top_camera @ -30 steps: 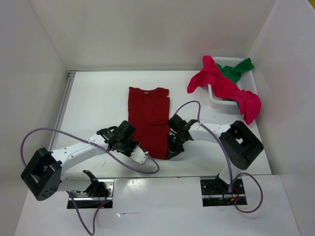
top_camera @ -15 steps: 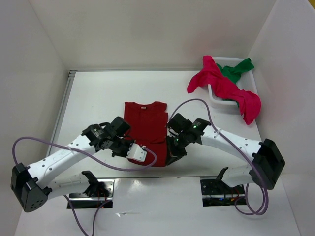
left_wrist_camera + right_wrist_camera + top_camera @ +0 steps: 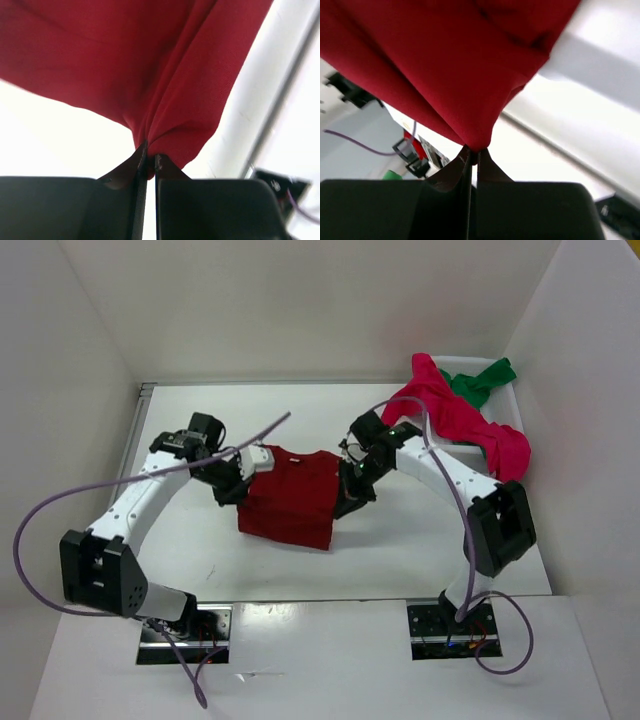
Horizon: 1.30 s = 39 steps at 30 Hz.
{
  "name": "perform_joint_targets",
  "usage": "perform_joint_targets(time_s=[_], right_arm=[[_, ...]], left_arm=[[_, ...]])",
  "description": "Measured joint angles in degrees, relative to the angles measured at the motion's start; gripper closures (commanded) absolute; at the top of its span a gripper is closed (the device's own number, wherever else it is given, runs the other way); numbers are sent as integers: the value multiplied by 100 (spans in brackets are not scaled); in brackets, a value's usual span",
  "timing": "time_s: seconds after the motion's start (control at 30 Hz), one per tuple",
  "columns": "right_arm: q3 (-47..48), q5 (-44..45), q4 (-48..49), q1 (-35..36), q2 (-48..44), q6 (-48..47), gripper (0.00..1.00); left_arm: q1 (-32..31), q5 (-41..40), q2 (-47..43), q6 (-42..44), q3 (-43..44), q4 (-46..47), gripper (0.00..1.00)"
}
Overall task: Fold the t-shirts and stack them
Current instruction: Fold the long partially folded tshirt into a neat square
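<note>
The dark red t-shirt [image 3: 292, 498] hangs folded between my two grippers over the middle of the table, its lower edge near the table. My left gripper [image 3: 243, 472] is shut on the shirt's left upper corner; the cloth [image 3: 150, 75] bunches into its fingertips [image 3: 150, 156]. My right gripper [image 3: 349, 478] is shut on the right upper corner, with the cloth [image 3: 445, 65] pinched at its tips [image 3: 473, 151]. The crimson t-shirt [image 3: 455, 420] drapes over the white basket [image 3: 440, 443] at the back right. The green t-shirt [image 3: 482, 380] lies in the basket behind it.
White walls close in the table on the left, back and right. A metal rail [image 3: 128, 455] runs along the table's left edge. Purple cables [image 3: 60, 510] loop from both arms.
Both grippers have risen and moved toward the back, carrying the dark red shirt's near edge up and over. The shirt, flat and long before, now hangs doubled between them.
</note>
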Motion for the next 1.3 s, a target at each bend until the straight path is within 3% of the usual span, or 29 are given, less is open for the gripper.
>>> perform_joint_targets(time_s=[0.13, 0.77, 1.0, 1.03, 1.1, 1.17, 1.2, 1.3], right_arm=[[426, -380, 225, -433, 507, -278, 100], [2048, -636, 568, -1499, 2151, -304, 100], [3021, -621, 839, -1777, 3152, -59, 100], [3209, -597, 863, -1808, 3331, -39, 98], [3685, -492, 944, -1864, 3731, 61, 84], [4070, -343, 999, -1904, 4057, 164, 58], [4247, -225, 1058, -1921, 4197, 219, 50], [4918, 168, 1084, -1958, 4590, 267, 46]], left_arm=[[396, 264, 498, -337, 520, 262, 96], [612, 514, 2715, -1838, 2468, 1390, 96], [629, 505, 3456, -2363, 2992, 1982, 85], [634, 487, 3580, -2444, 3042, 2103, 83], [656, 442, 3832, -2603, 3147, 2273, 73], [684, 356, 4116, -2767, 3316, 2455, 66], [697, 282, 4266, -2870, 3438, 2535, 59], [745, -28, 4784, -3128, 3969, 2739, 45]])
